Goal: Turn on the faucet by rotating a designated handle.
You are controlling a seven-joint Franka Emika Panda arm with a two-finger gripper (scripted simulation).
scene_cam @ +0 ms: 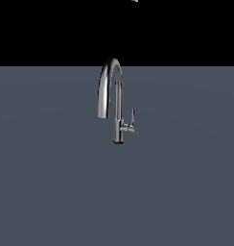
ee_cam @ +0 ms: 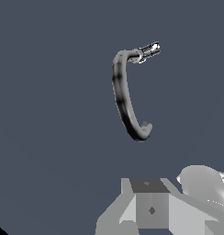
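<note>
The chrome faucet (scene_cam: 120,103) stands upright on the grey floor in the exterior view, its arched spout curving toward that view's left. The handle (scene_cam: 132,119) is a thin blade pointing up from a short stub on the lower stem, on that view's right. The wrist view looks down on the faucet (ee_cam: 124,98), with the handle (ee_cam: 149,49) at the far end of the arc. My gripper (ee_cam: 152,204) shows only as grey blocks at the picture's edge, well apart from the faucet and high above it. I cannot tell how its jaws stand. It holds nothing that I can see.
A flat dark grey floor (scene_cam: 52,182) surrounds the faucet, with a black background behind it. A small white sliver (scene_cam: 134,1) shows at the top edge of the exterior view. A pale rounded part of the arm (ee_cam: 203,183) sits beside the gripper.
</note>
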